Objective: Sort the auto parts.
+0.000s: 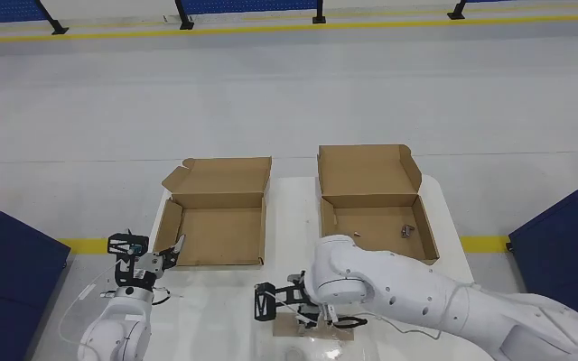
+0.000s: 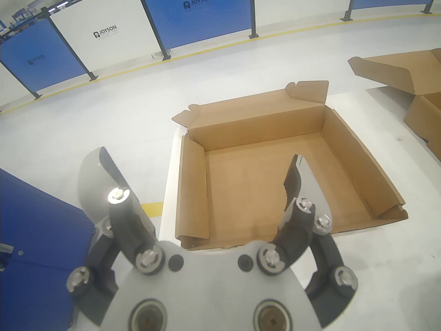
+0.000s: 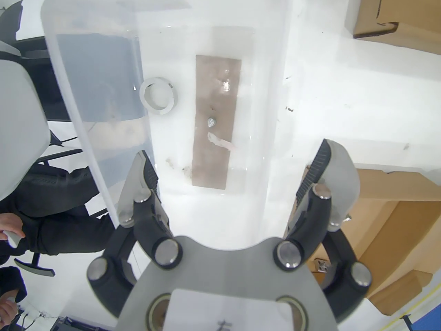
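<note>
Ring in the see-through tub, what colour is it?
The ring is shiny silver-grey, like metal. The right wrist view shows it best.

Top cam: my right arm [image 1: 406, 293] covers most of the clear bin [image 1: 312, 352]; frame edge cuts the rest at 6 o'clock. Small part [image 1: 408, 231] in the right box [image 1: 375, 194] at 4 o'clock: too small to identify. Same for the speck [image 3: 211, 122] on the bin's brown strip [image 3: 210, 167].

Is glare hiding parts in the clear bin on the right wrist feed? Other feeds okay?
Right wrist view: clear bin looks washed out against the white table, but the metal ring and small bolt show plainly. Left wrist view: even light, yellow floor line bows. Top view: even light, no glare.
</note>
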Tool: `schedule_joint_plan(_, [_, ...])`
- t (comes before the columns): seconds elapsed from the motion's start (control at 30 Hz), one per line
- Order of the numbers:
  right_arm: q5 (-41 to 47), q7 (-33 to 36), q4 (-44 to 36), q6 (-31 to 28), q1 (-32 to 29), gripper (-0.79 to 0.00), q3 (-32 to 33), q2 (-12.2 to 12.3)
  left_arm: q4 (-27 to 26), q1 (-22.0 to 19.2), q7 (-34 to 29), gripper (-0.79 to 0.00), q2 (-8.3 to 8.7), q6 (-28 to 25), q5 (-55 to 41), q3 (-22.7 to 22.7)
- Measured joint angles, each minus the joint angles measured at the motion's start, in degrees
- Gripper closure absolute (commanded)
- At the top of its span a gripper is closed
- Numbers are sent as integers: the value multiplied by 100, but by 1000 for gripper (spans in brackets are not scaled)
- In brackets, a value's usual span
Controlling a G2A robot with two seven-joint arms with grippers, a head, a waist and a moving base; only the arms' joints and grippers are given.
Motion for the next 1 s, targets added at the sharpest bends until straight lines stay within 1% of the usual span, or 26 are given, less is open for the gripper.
schedule_joint_plan(0.1, [301, 194, -222, -46, -110, -785, 104, 154, 0, 0, 0, -785, 0, 0, 0, 0])
schedule_joint_plan(0.27, [811, 255, -369, 28, -10, -785, -62, 385, 0, 0, 0, -785, 0, 0, 0, 0])
schedule_joint_plan(0.37, [1072, 273, -376, 45, 137, -785, -235, 480, 0, 0, 0, -785, 0, 0, 0, 0])
schedule_joint_plan(0.5, [1257, 264, -335, 36, 375, -785, -554, 537, 0, 0, 0, -785, 0, 0, 0, 0])
schedule_joint_plan(0.6, [1372, 218, -217, -10, 514, -785, -729, 518, 0, 0, 0, -785, 0, 0, 0, 0])
schedule_joint_plan(0.73, [1351, 179, -50, -49, 448, -785, -724, 430, 0, 0, 0, -785, 0, 0, 0, 0])
schedule_joint_plan(1.0, [1088, 5, 448, -224, 222, -785, -724, 93, 0, 0, 0, -785, 0, 0, 0, 0])
